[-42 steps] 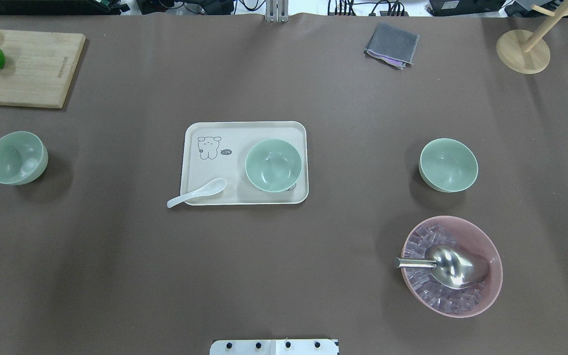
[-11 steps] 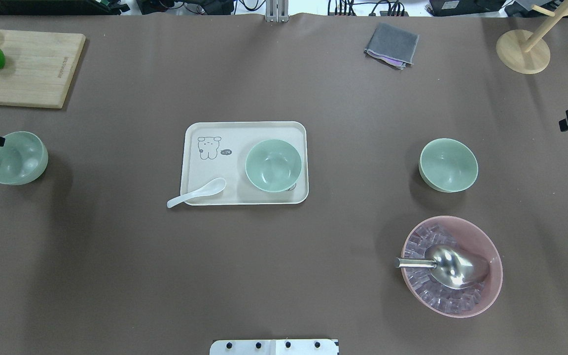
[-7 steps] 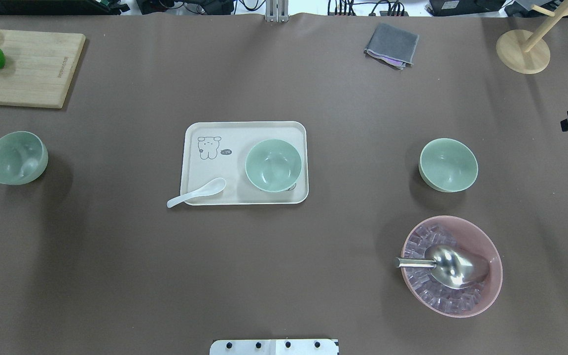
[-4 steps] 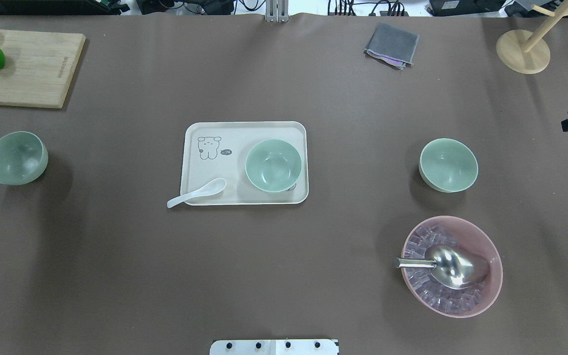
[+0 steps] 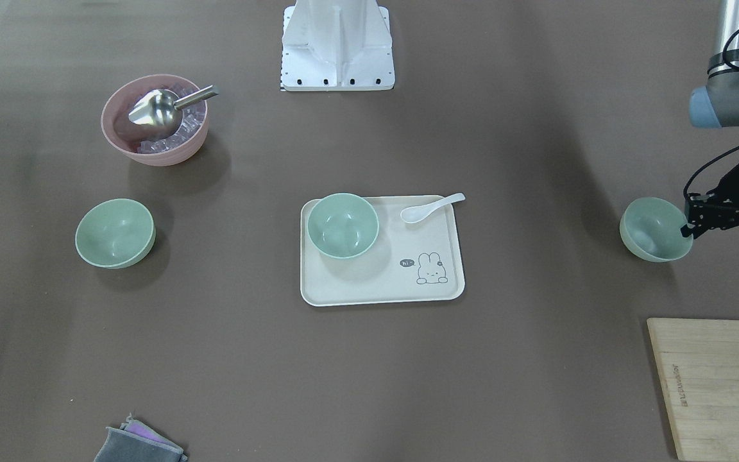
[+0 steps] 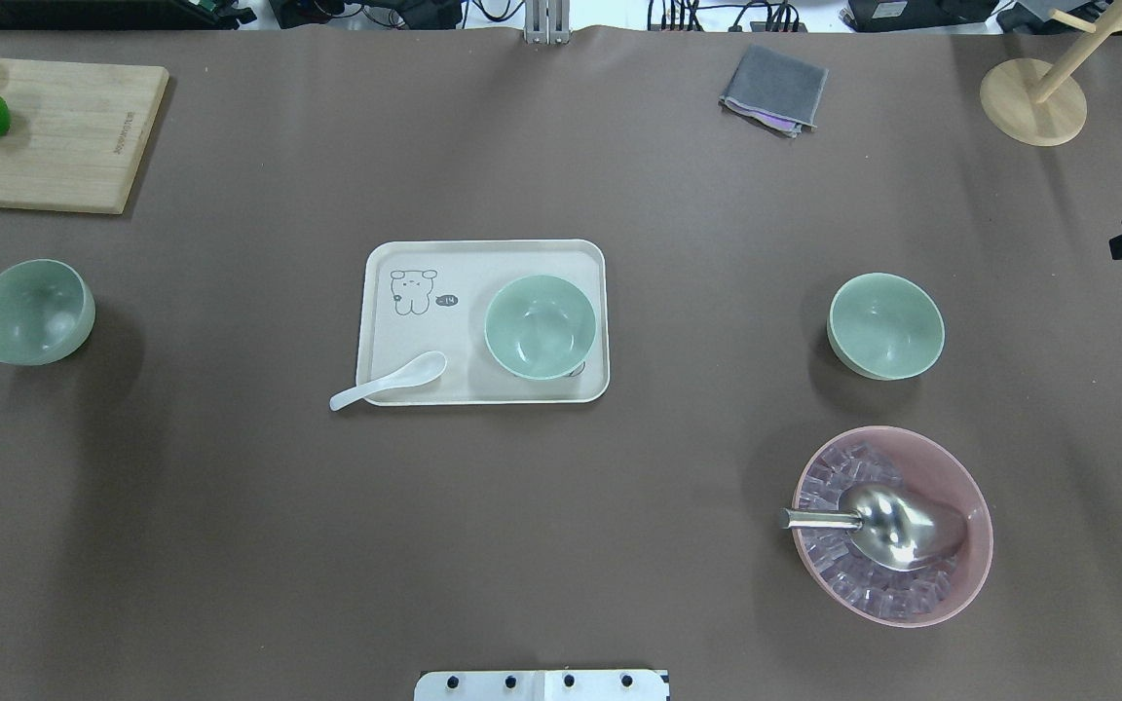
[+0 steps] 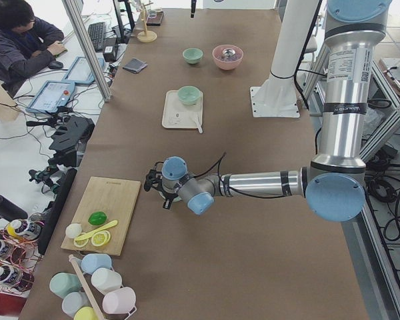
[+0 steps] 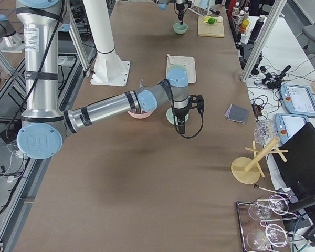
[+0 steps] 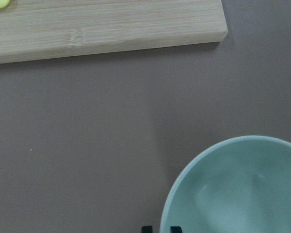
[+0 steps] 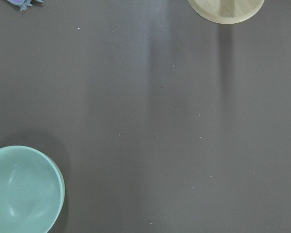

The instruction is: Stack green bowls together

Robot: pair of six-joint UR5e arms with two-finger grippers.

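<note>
Three pale green bowls stand apart on the brown table. The left bowl (image 6: 32,312) (image 5: 656,229) has my left gripper (image 5: 687,230) at its outer rim. In the left wrist view the two fingertips (image 9: 146,228) sit close together on either side of that rim (image 9: 223,194), still closing on it. The middle bowl (image 6: 540,326) stands on a cream tray (image 6: 425,263). The right bowl (image 6: 885,324) stands alone. My right gripper (image 8: 179,127) hangs beside it, pointing down. I cannot tell whether it is open; its wrist view shows only the bowl (image 10: 22,189).
A white spoon (image 6: 391,380) lies on the tray's front edge. A pink bowl (image 6: 892,526) with ice and a metal scoop stands in front of the right bowl. A cutting board (image 6: 55,131), a grey cloth (image 6: 773,88) and a wooden stand (image 6: 1033,102) lie at the far edge.
Both arms have come into view at the table's sides. My left gripper has dropped to the left bowl's rim and stayed there. The bowls have not moved.
</note>
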